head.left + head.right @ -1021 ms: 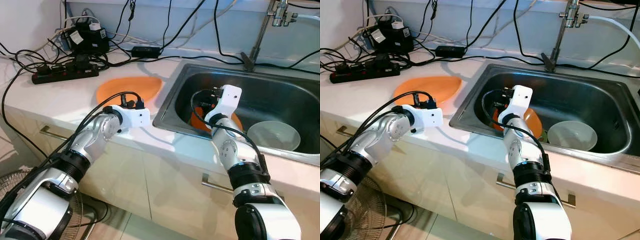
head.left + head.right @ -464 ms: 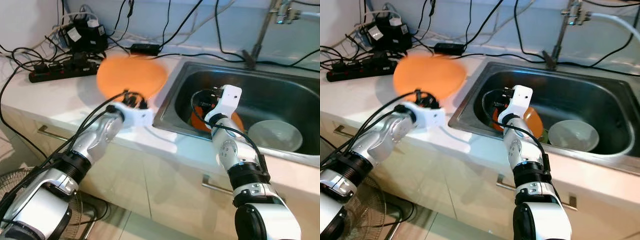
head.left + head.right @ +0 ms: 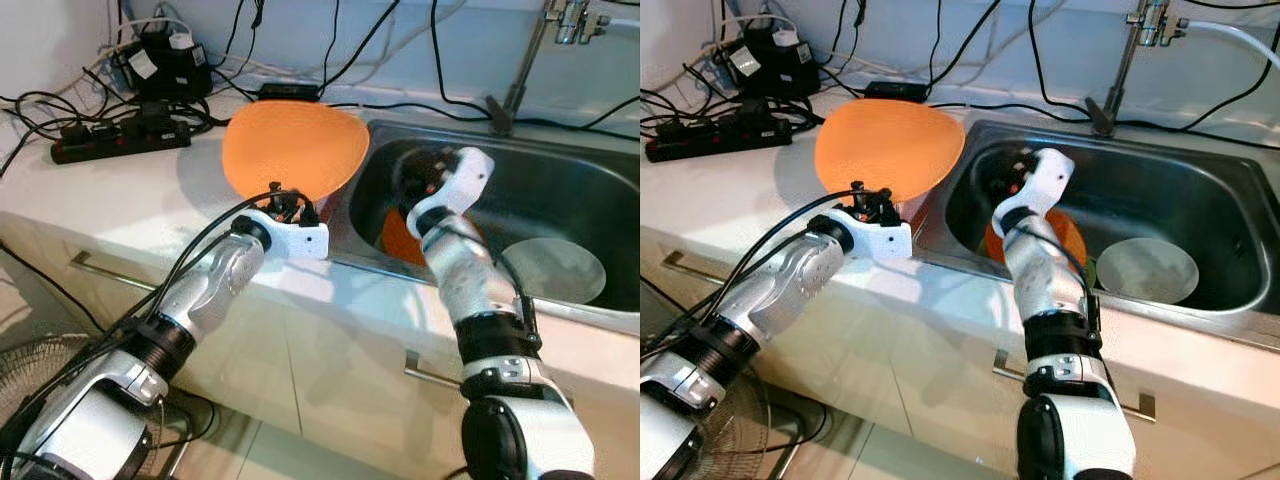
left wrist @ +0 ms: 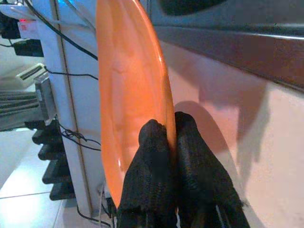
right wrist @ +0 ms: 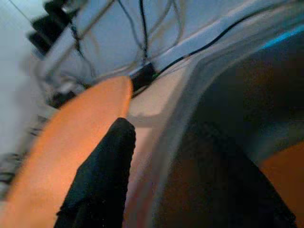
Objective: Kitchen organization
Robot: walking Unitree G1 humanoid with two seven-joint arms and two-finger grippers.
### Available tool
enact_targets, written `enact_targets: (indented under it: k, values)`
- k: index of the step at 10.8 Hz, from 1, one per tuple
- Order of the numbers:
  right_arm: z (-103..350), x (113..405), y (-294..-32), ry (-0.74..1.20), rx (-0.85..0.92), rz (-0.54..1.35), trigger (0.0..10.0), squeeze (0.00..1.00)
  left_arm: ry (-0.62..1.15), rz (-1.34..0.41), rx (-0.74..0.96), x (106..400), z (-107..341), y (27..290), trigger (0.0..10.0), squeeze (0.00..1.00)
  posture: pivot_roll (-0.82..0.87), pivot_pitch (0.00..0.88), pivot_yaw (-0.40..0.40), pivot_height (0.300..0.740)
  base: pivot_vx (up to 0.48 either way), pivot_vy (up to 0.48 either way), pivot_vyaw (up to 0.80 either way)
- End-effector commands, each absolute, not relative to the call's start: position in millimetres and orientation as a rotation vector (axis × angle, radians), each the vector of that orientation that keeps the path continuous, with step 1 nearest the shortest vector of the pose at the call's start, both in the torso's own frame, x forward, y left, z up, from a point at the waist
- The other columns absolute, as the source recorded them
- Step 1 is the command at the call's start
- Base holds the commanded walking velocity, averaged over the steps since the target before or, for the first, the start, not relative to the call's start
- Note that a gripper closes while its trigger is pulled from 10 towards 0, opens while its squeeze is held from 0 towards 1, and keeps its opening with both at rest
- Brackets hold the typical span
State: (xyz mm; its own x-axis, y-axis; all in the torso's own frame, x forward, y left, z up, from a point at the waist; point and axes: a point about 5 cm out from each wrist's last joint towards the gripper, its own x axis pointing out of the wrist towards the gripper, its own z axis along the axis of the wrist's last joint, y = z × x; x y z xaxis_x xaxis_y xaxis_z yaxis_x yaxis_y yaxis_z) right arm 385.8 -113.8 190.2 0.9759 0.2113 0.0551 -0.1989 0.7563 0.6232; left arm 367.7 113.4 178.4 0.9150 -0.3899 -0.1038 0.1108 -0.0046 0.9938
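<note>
Where the counter (image 3: 120, 200) meets the sink (image 3: 560, 200), I log one orange plate (image 3: 290, 145), raised and tilted, its rim pinched by my left gripper (image 4: 164, 137). Right gripper (image 3: 425, 178) over the basin, finger spread indeterminable.

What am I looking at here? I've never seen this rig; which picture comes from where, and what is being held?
This is a humanoid robot with two silver arms at a kitchen counter. The two wide pictures come from a stereo camera on its head; the two close ones from a camera on each wrist. The left gripper has its jaws shut on the rim of an orange plate, lifted and tilted up beside the steel sink. The right gripper hangs over the sink; how its jaws stand is unclear. In the sink lie another orange dish and a pale bowl. A power strip and cables sit at the counter's back.
</note>
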Motion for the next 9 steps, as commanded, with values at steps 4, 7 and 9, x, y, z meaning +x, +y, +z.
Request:
enact_targets:
  k: [4, 7, 9]
  values:
    - [197, 384, -106, 0.042, 0.78, 0.3, 10.0, 1.0, -0.312, -0.393, 1.515, 365, 193, 101, 10.0, 0.0, 0.2, 0.001, 0.044, 0.74, 0.0, 0.0, 0.0]
    - [192, 384, -104, 0.076, 0.779, 0.302, 10.0, 0.0, -0.369, -0.435, 1.482, 359, 194, 90, 10.0, 0.0, 0.21, 0.0, 0.04, 0.74, 0.0, 0.0, 0.0]
    - [190, 384, -103, 0.085, 0.779, 0.301, 10.0, 0.0, -0.38, -0.451, 1.471, 357, 193, 87, 10.0, 0.0, 0.21, 0.0, 0.039, 0.74, 0.0, 0.0, 0.0]
